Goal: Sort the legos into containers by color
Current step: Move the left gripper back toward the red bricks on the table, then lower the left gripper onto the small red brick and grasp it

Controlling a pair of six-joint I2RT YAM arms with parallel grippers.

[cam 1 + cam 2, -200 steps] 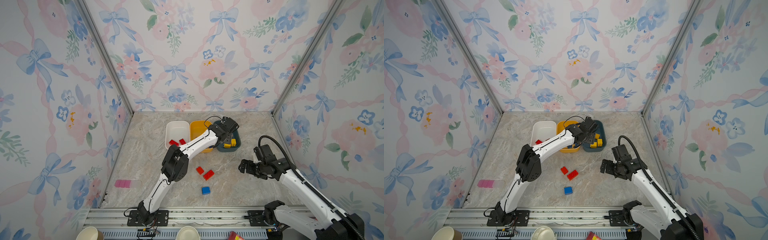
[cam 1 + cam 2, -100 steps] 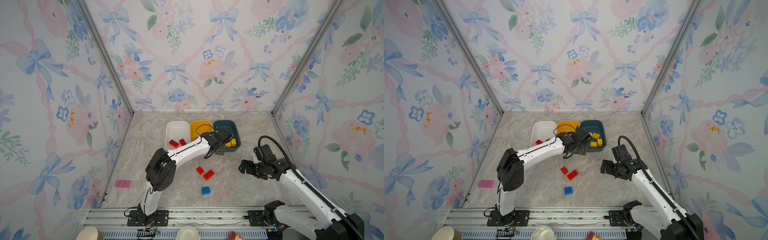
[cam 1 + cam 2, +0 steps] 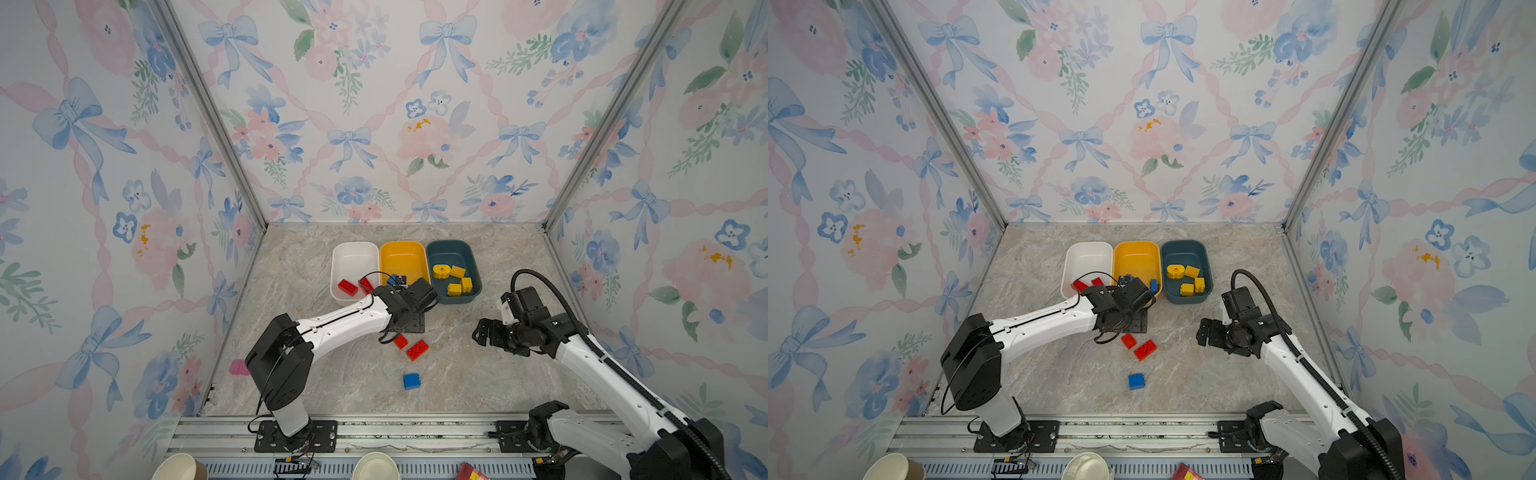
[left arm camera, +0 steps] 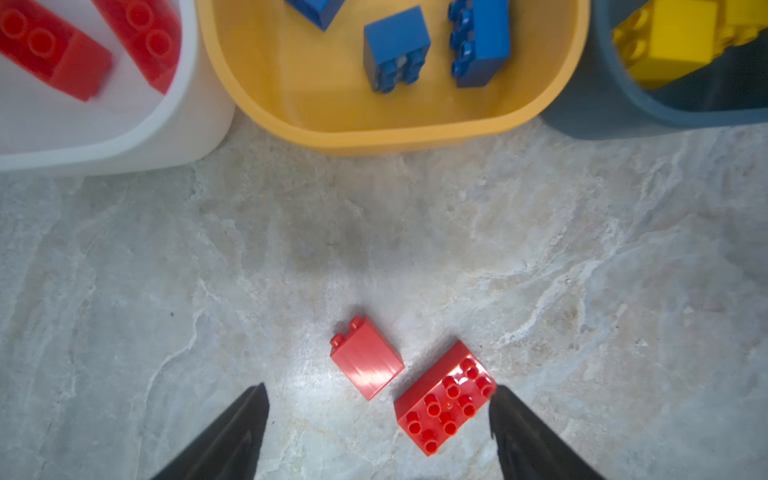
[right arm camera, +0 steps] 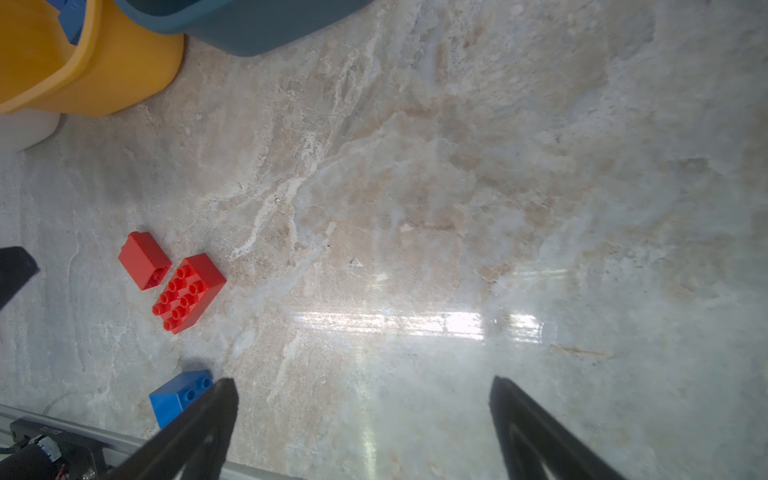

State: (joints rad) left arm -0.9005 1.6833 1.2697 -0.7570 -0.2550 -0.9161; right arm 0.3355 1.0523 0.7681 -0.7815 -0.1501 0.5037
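Top views first. Got three tubs side by side at the back of the marble table (image 3: pixel 478 386): white tub (image 3: pixel 355 255), yellow-orange tub (image 3: pixel 402 255), teal tub (image 3: pixel 451 249). Counting two red legos (image 3: pixel 347 286) in the white one and four yellow legos (image 3: pixel 458 272) in the teal one. Out on the open marble, spotting a small red brick (image 3: pixel 400 341) just beside a bigger red brick (image 3: pixel 417 350), plus a blue brick (image 3: pixel 411 381) nearer the front rail, apart from both. Can't make out the left gripper from up here, hidden under its own wrist, which also covers the near end of the yellow-orange tub. Seeing the right gripper (image 3: pixel 478 332) off to the right, spread wide, holding nothing. Also noticing a pink block (image 3: pixel 237 368) by the left wall, two paper cups (image 3: pixel 178 467) and a red packet (image 3: pixel 469 473) below the rail, print too small to read.

Left wrist: showing the left gripper (image 4: pixel 376 395) spread wide and empty above both red bricks, one fingertip right next to the studded one. Three blue legos (image 4: pixel 397 50) in the yellow-orange tub.

Right wrist: just bare marble between the wide fingers, with the blue brick partly hidden behind one of them.
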